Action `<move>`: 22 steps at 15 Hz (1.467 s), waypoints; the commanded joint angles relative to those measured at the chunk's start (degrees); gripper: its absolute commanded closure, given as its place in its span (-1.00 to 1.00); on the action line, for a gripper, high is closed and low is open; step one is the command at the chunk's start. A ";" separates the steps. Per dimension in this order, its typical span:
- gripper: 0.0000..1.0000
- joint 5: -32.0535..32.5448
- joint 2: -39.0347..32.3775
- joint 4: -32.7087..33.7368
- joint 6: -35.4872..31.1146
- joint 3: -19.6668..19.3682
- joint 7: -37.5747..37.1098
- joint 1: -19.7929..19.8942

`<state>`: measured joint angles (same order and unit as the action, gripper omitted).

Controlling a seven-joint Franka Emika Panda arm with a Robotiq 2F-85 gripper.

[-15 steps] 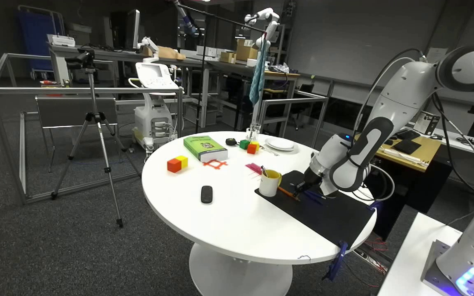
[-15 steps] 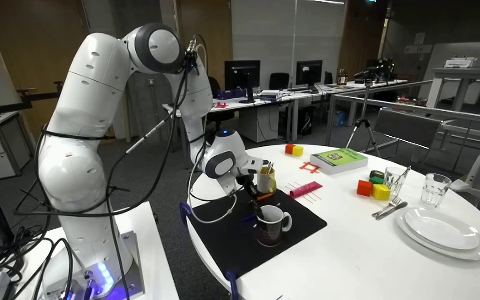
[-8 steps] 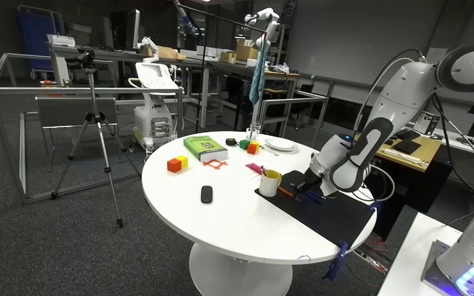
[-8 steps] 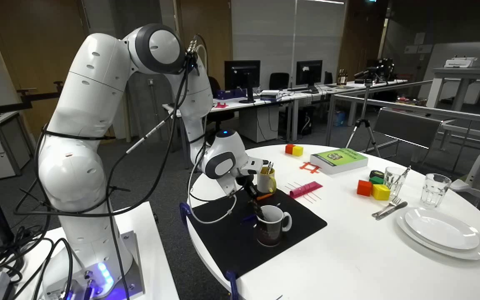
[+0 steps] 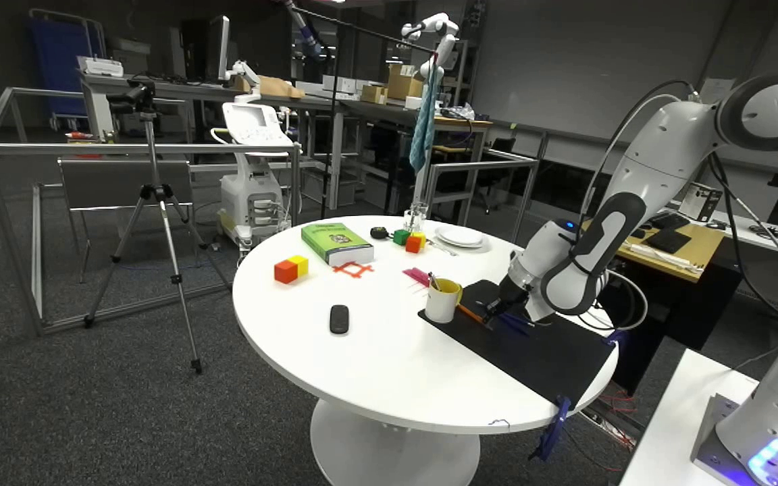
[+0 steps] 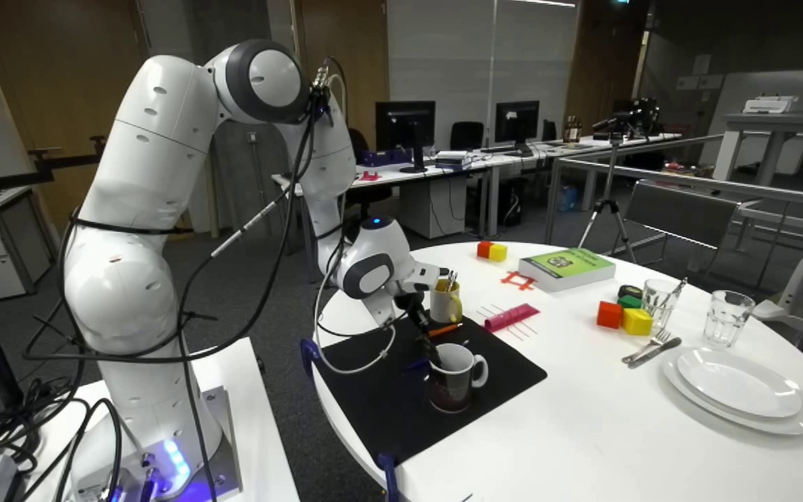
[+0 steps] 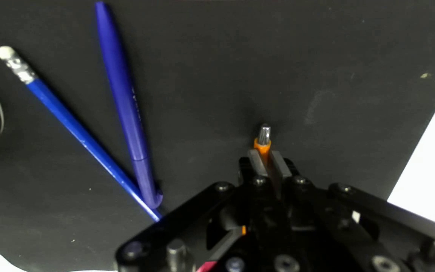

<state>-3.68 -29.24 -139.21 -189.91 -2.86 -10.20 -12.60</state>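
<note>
- 1 end of the orange pen (image 7: 263, 143) is gripped by the gripper (image 7: 264, 152); the jaws are set narrow around it.
- the grip is judged complete; lift from the black mat (image 6: 373, 411), near the yellow-handled mug (image 5: 439, 304), is not evident.
- the blue pencil (image 7: 89, 142) and violet-blue pen (image 7: 127, 107) are left ungripped.
- the mat is fixed to the round table (image 6: 583, 432) by 2 clamps (image 5: 552, 432); monitors (image 6: 401, 132) are seen beyond.

On the flat black rectangular mat (image 6: 391, 411) are the slim blue pencil (image 7: 84, 140), blue-violet plastic pen (image 7: 124, 94) and dark-and-white handled mug (image 6: 449, 387). In an exterior view, the slender orange pen (image 6: 446, 329) is near the mat's back corner, in the black gripper (image 7: 265, 155); the shiny pink strip (image 6: 511, 316) lies just past the mat's back right edge.
</note>
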 commanded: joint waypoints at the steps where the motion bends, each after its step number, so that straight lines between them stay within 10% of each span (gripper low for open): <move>1: 0.96 -0.89 3.90 -1.80 3.12 1.90 1.46 0.84; 22: 0.96 0.59 23.65 1.92 28.31 5.56 -5.52 0.65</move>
<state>-3.33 -8.78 -138.09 -165.69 1.21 -13.92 -12.85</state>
